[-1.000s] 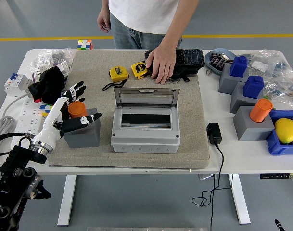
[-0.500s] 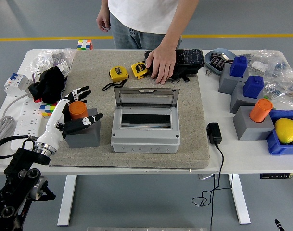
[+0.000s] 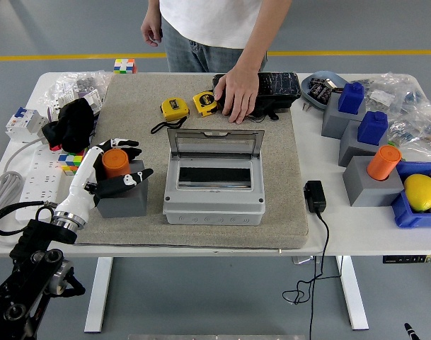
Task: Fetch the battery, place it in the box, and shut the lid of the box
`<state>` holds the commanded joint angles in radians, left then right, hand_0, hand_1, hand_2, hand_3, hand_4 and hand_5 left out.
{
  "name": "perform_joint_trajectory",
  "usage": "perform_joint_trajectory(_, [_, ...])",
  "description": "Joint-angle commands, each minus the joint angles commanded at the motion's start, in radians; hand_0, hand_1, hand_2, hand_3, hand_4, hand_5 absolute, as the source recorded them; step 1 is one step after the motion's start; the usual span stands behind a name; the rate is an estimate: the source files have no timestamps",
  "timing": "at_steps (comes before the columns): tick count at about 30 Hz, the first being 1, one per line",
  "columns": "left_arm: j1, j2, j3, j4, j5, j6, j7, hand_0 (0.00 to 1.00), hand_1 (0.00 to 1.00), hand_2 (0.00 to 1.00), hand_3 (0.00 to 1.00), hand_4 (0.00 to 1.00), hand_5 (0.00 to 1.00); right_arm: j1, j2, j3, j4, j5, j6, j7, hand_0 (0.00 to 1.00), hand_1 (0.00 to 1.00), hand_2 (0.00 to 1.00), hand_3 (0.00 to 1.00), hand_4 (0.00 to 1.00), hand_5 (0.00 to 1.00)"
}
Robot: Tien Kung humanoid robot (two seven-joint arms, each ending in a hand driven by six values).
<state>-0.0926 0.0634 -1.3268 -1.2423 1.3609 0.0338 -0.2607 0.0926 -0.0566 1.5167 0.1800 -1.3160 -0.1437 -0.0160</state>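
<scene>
Closer now than a second ago: my left hand has slid in around the orange battery, which has not left its grey stand.

Fingers are spread and half-curled, thumb across the front of the battery and the others behind it, but I can't say they have closed on it, so I judge the fetch only begun. Near the mat's left edge is where the battery waits; the grey box sits mid-mat with its lid raised, nothing inside, so placing and closing remain. At the mat's far edge a person's hand rests unmoved on a black case. My right arm is out of view.
</scene>
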Motion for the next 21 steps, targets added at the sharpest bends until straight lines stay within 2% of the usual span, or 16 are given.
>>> perform_joint_trajectory(2, [-0.004,-0.002,0.004,0.003,-0.003,0.012,-0.002,0.423,0.491,0.376,0.423,0.998,0.057,0.000,0.000,0.001,0.000,-0.001,-0.001,-0.001,0.815,0.788,0.780,0.811,0.998,0.998])
perform_joint_trajectory(3, [-0.006,-0.003,0.006,0.004,-0.004,0.017,-0.003,0.242,0.272,0.259,0.284,0.998,0.044,0.000,0.000,0.002,0.000,-0.002,-0.001,-0.001,0.815,0.788,0.780,0.811,0.998,0.998])
perform_joint_trajectory(8, [-0.013,-0.007,0.015,0.013,0.000,0.046,-0.005,0.242,0.272,0.259,0.284,0.998,0.044,0.000,-0.001,0.002,0.000,0.001,-0.002,0.000,0.815,0.788,0.780,0.811,0.998,0.998])
perform_joint_trajectory(9, [-0.014,-0.008,0.017,0.014,0.004,0.057,-0.005,0.136,0.145,0.182,0.190,0.998,0.002,0.000,-0.001,0.002,0.000,0.001,-0.002,0.000,0.815,0.788,0.780,0.810,0.998,0.998])
perform_joint_trajectory(14, [-0.022,-0.011,0.030,0.021,0.009,0.103,-0.010,0.136,0.145,0.182,0.190,0.998,0.002,-0.001,-0.001,0.003,0.000,-0.001,-0.004,0.000,0.815,0.788,0.780,0.810,0.998,0.998])
perform_joint_trajectory(15, [-0.023,-0.011,0.033,0.023,0.008,0.109,-0.011,0.107,0.100,0.142,0.151,0.998,0.002,0.000,-0.001,0.002,0.000,0.000,-0.004,0.000,0.814,0.788,0.780,0.810,0.998,0.998])
perform_joint_trajectory(21, [-0.023,-0.013,0.051,0.021,0.005,0.132,-0.016,0.108,0.098,0.137,0.144,0.998,0.002,0.001,0.000,0.000,0.000,0.001,-0.006,0.001,0.814,0.789,0.780,0.811,0.998,0.998])
